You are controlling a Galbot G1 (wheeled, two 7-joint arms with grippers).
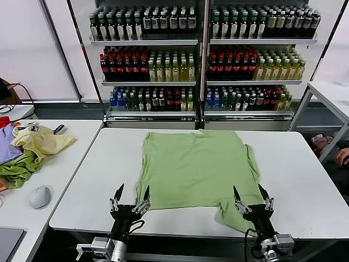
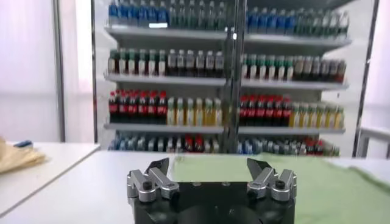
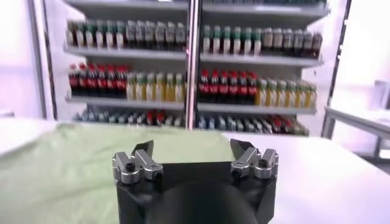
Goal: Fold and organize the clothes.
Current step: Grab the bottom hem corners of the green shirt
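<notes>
The light green T-shirt (image 1: 193, 166) lies spread flat, plain side up, on the white table (image 1: 305, 180). Its near right corner is bunched near the front edge. My left gripper (image 1: 131, 192) is open and empty at the shirt's near left corner, well above the table's front edge. My right gripper (image 1: 251, 194) is open and empty over the bunched near right corner. In the left wrist view the shirt (image 2: 317, 176) stretches ahead of the open left gripper (image 2: 208, 165). In the right wrist view the shirt (image 3: 73, 164) lies ahead of the open right gripper (image 3: 192, 148).
A second white table (image 1: 65, 164) stands to the left with a pale yellow garment (image 1: 41, 142), green and purple garments (image 1: 13, 164) and a grey mouse (image 1: 39, 196). Shelves of bottles (image 1: 202, 60) stand behind. Another table (image 1: 332, 93) is at the far right.
</notes>
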